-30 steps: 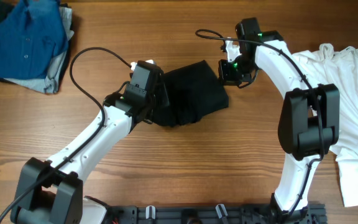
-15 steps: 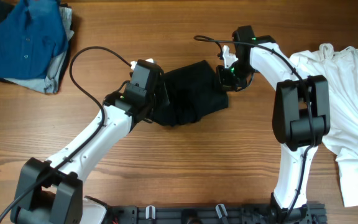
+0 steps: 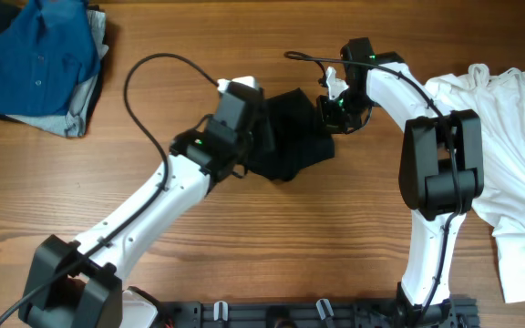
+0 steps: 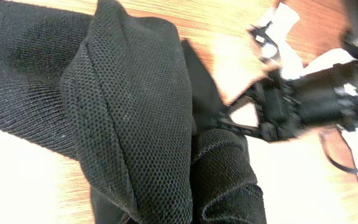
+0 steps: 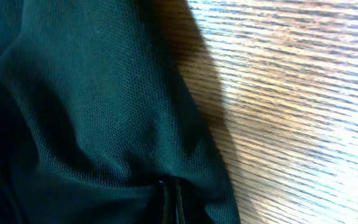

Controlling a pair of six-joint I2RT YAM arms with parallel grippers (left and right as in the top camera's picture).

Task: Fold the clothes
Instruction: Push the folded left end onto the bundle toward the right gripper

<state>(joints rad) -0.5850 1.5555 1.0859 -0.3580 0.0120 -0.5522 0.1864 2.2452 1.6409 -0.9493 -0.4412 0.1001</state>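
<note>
On a brown wooden desk point(image 3: 290, 237), a crumpled black T-shirt of thin fabric point(image 3: 295, 150) lies at upper centre of the overhead frame. The left gripper point(image 3: 261, 128) is clamped on its left side and the right gripper point(image 3: 328, 114) pinches its right edge.

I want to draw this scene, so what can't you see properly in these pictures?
Left gripper: overhead, its own wrist covers the tips; in the left wrist view the black T-shirt wraps them.
Right gripper: in the right wrist view, buried in fabric at the bottom edge.
White T-shirt: overhead, cut off by the right edge.
Blue shirt: overhead, cut off by the top edge.
Right arm: blurred in the left wrist view.
</note>
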